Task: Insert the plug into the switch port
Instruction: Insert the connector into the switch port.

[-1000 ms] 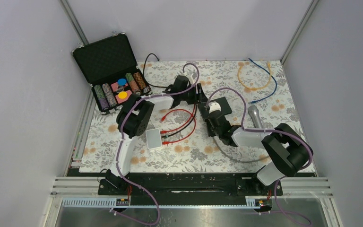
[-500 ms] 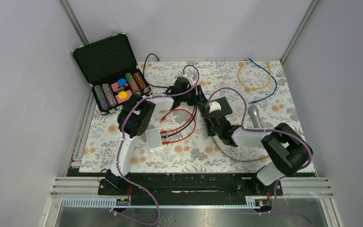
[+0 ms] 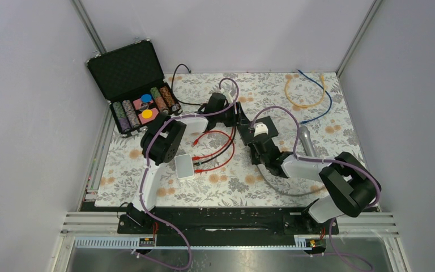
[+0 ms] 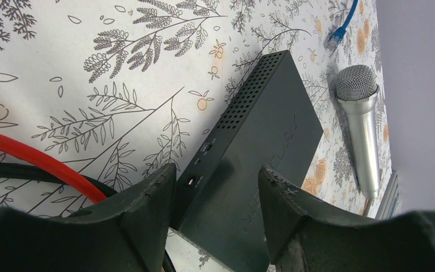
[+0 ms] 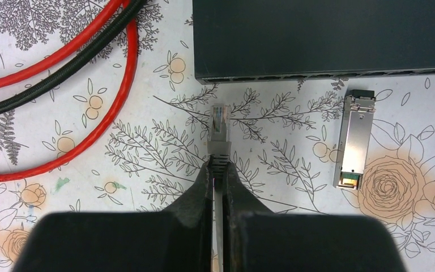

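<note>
The switch point(image 5: 328, 34) is a flat black box, and its row of ports faces my right gripper. The plug point(image 5: 220, 122), clear-tipped on a grey cable, lies just short of those ports, apart from them. My right gripper point(image 5: 218, 167) is shut on the plug's ribbed boot. In the left wrist view the switch point(image 4: 260, 153) runs away from my left gripper point(image 4: 218, 173). That gripper is open, its fingers standing over the switch's near end, and contact cannot be told. From above, the switch point(image 3: 272, 120) is half hidden by both wrists.
A silver transceiver module point(image 5: 355, 139) lies right of the plug. Red and black cables point(image 5: 90, 62) loop to its left. A microphone point(image 3: 306, 141), a white box point(image 3: 184, 166), an open case of chips point(image 3: 136, 85) and orange and blue cables point(image 3: 306, 90) ring the work area.
The right arm's elbow has swung a little toward the near right. Its wrist has barely shifted by the switch. The left arm holds its place.
</note>
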